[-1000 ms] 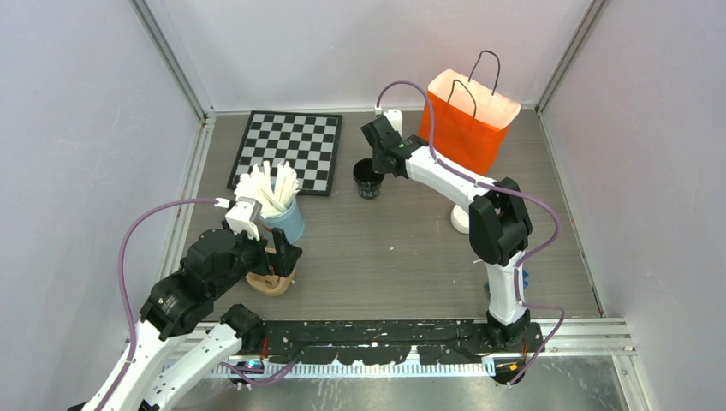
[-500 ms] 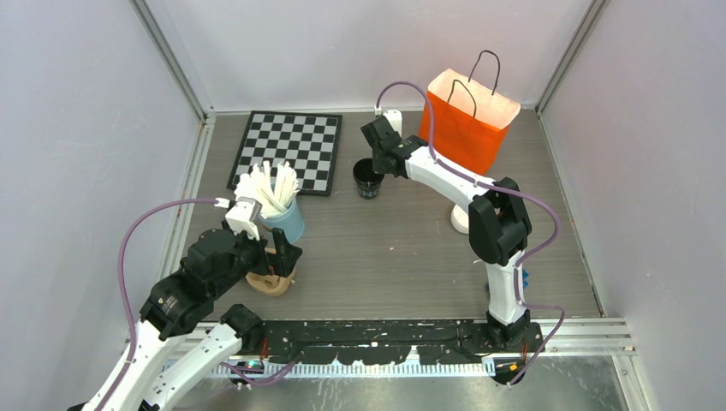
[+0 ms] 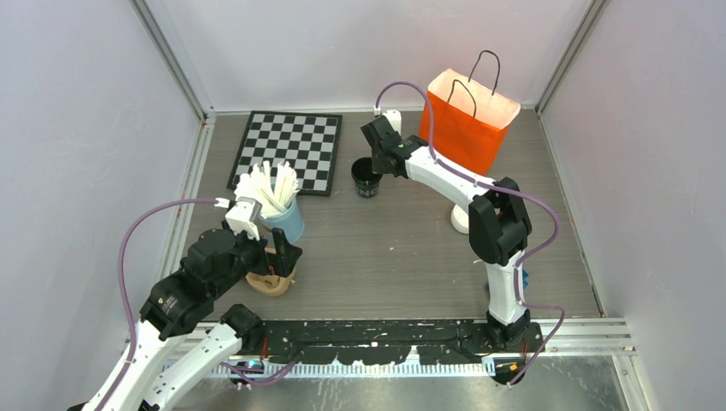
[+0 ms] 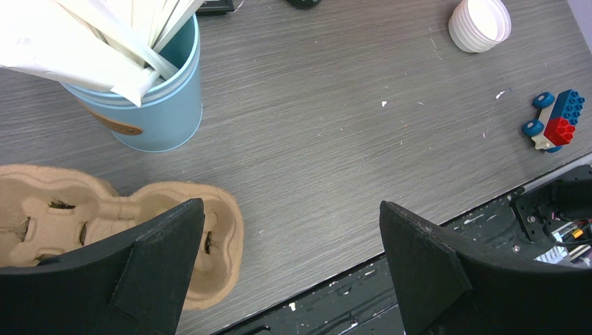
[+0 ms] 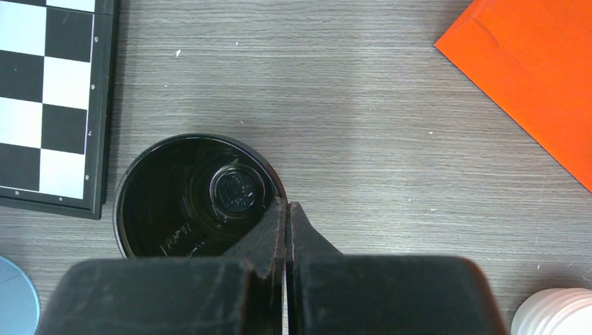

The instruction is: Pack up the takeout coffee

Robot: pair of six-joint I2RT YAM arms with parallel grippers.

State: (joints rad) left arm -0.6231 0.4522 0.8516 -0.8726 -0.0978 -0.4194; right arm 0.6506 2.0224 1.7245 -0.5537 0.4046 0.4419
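An uncapped black takeout coffee cup (image 3: 367,176) with pale print stands upright beside the chessboard's right edge. My right gripper (image 3: 377,163) reaches down on its right side. In the right wrist view the right gripper (image 5: 286,204) is shut, with one finger inside the cup (image 5: 183,197) and one outside, pinching the rim. The cup looks empty inside. My left gripper (image 4: 290,206) hangs wide open near the table's front left with nothing between its fingers, its left finger over a tan pulp cup carrier (image 4: 63,209).
An orange paper bag (image 3: 467,120) with black handles stands open behind the right arm. A light-blue cup of white sticks (image 3: 282,216) sits by the carrier (image 3: 270,283). A chessboard (image 3: 288,150), a stack of white lids (image 4: 479,24) and a toy brick car (image 4: 556,122) also lie on the table.
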